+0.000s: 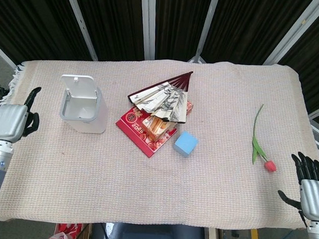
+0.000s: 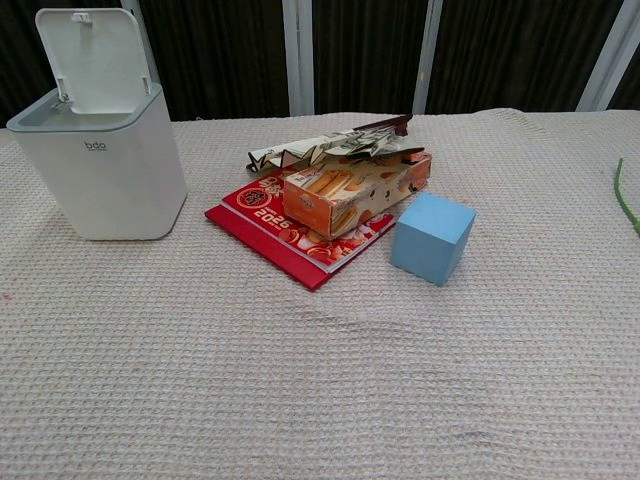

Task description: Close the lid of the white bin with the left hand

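Note:
The white bin (image 1: pixel 87 112) (image 2: pixel 100 165) stands at the left of the table. Its lid (image 1: pixel 77 85) (image 2: pixel 94 60) is raised upright at the back, leaving the top open. My left hand (image 1: pixel 14 120) hovers at the table's left edge, a short way left of the bin and apart from it, one finger extended, the others curled, and holding nothing. My right hand (image 1: pixel 310 183) hangs at the front right corner, fingers spread and empty. Neither hand shows in the chest view.
A red booklet (image 1: pixel 143 129) with an orange box (image 2: pixel 350 190) and a folding fan (image 1: pixel 163 97) on it lies mid-table. A blue cube (image 1: pixel 185 144) sits just right of them. A tulip (image 1: pixel 261 145) lies at the right.

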{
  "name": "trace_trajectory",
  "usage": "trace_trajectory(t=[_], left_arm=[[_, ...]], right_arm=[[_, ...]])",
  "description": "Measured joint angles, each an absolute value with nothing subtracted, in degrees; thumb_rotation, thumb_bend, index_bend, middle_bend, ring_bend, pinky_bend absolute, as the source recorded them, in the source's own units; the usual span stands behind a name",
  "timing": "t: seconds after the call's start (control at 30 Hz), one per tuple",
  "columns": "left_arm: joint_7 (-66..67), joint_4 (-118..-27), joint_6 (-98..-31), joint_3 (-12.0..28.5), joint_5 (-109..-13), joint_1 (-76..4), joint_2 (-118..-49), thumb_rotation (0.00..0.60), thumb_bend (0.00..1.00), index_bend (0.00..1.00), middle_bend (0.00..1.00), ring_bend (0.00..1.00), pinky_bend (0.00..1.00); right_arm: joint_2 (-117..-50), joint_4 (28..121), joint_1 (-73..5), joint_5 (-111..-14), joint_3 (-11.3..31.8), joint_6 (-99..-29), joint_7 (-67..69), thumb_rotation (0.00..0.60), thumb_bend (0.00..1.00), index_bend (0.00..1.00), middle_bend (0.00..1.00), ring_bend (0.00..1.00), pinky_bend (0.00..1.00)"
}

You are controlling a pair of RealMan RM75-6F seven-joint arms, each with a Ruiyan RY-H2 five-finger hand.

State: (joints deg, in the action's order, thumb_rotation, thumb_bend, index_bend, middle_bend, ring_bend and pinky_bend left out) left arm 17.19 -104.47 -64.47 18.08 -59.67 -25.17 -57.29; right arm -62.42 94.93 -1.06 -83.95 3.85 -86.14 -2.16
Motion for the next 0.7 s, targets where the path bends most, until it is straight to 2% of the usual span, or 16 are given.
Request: trace_trajectory(t=[0.3, 0.5, 0.7], left_arm=[[26.6, -104.2, -55.6, 22.5, -39.3, -38.4, -56.3, 0.6, 0.71, 0.0, 0.95, 0.98, 1.0], [32.5, -101.5, -53.0, 22.9, -27.6, -47.1, -57.3, 0.6, 0.71, 0.01, 0.96, 0.98, 1.0], [35.9, -97.7, -52.5, 22.1, -21.1, -52.4, -60.1, 0.6, 0.71, 0.07, 0.97, 0.99, 1.0]], right_arm=[[-62.3, 95.0, -1.3, -83.0, 4.1, -85.2, -0.7, 0.6, 0.19, 0.0, 0.0, 0.0, 0.0], [-62.0, 95.4, -1.2, -82.7, 4.2, -85.1, 0.1, 0.6, 0.19, 0.0, 0.0, 0.0, 0.0], [-62.0, 95.5, -1.3, -82.1, 4.3, -84.8, 0.3, 0.6, 0.19, 0.0, 0.0, 0.0, 0.0]])
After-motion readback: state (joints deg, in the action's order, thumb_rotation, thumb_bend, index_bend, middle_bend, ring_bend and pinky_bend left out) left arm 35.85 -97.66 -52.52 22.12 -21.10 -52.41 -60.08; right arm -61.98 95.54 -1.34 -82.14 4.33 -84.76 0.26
